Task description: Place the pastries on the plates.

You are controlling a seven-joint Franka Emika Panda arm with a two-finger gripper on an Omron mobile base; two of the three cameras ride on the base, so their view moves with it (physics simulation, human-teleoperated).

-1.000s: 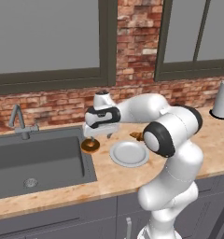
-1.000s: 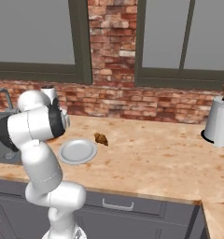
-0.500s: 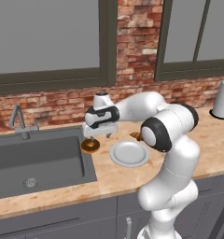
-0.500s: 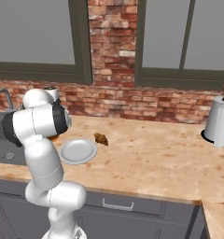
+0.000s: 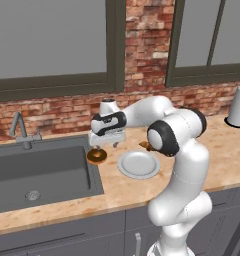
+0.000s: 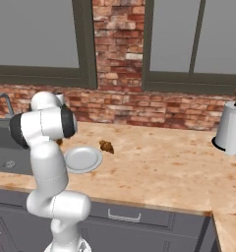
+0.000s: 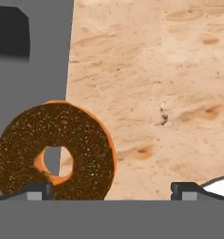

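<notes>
- Doughnut (image 5: 97,156) lying flat on the counter (image 5: 192,165) at the sink (image 5: 42,170) edge, partly overhanging the basin, just left of the plate (image 5: 138,164).
- Sink set into the counter, left of the plate.
- Plate resting bare on the counter.
- Gripper (image 5: 106,145) hovering over the doughnut, jaws spread wide, gripping nothing.
- Croissant (image 6: 106,146) just right of the plate, apart from it.

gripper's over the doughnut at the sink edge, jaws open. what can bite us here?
1. The doughnut overhangs the sink edge; a nudge may tip it into the basin.
2. In the hand view it sits off-centre, towards one finger of the open gripper, so closing may push rather than grip it.
3. The plate lies close beside; a low carry might clip its rim.
</notes>
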